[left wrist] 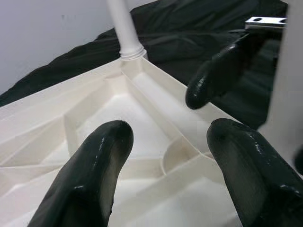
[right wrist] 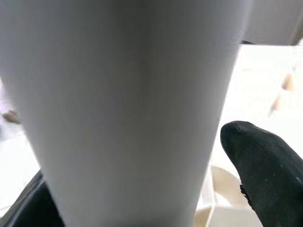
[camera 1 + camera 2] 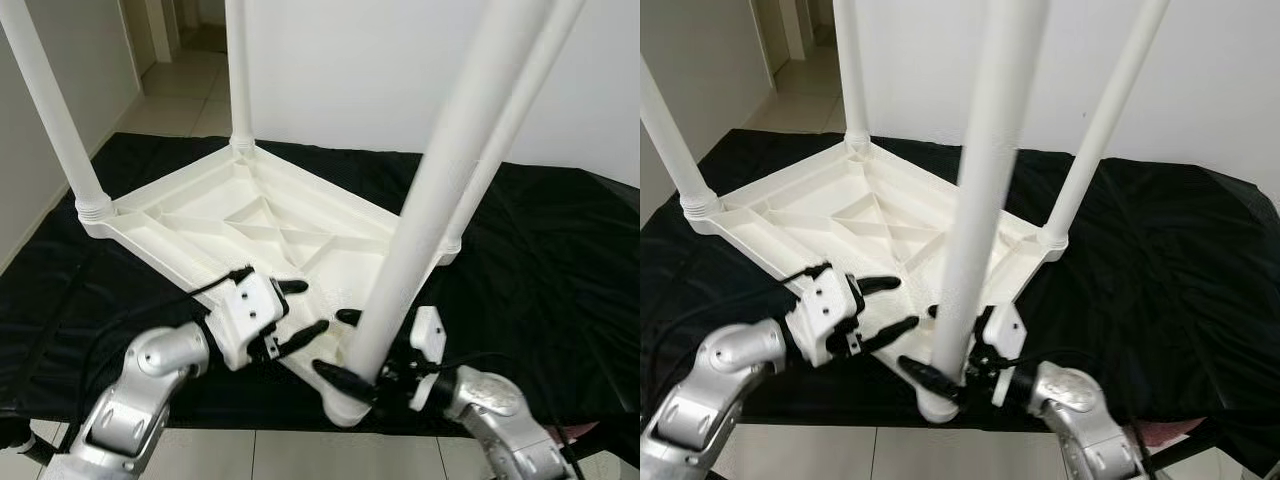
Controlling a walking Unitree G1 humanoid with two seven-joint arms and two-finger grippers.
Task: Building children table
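A white plastic children's table (image 3: 200,215) lies upside down on a black cloth, with its legs pointing up. My right gripper (image 3: 332,342) is at the front corner, shut on the near leg (image 3: 430,200) just above its socket, one black finger on each side. In the right wrist view the leg (image 2: 123,104) sits between the fingers (image 2: 258,165). My left gripper (image 3: 311,306) hovers open over the ribbed underside (image 1: 142,109) just left of that corner, holding nothing.
Three other legs stand at the left (image 3: 50,110), back (image 3: 238,70) and right (image 3: 500,150) corners. The black cloth (image 3: 560,260) spreads wide to the right. Pale floor tiles (image 3: 300,455) show in front, and a hallway (image 3: 190,60) opens at the back left.
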